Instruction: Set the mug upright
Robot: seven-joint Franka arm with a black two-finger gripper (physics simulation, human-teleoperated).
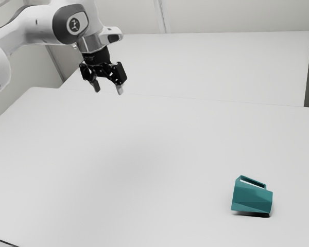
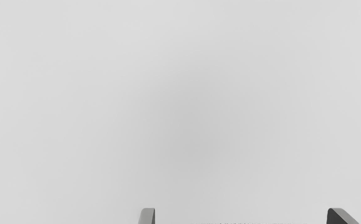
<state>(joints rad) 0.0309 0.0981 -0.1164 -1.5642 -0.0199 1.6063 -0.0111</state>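
The broad, flat white table (image 1: 144, 206) is spreading nearest the exterior camera, while far toward the exterior view's left the black two-finger gripper (image 1: 108, 89) is hovering empty, fingers (image 2: 148, 217) parted, their gap showing plainer in the wrist view. The exterior view is revealing the faceted teal mug (image 1: 251, 199) lying sideways, near right; an off-centre pinch could be sending it rolling.

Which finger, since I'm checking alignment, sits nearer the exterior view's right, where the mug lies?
The pale-tipped finger; the darker-tipped finger stands toward that view's left, across the open gripper.
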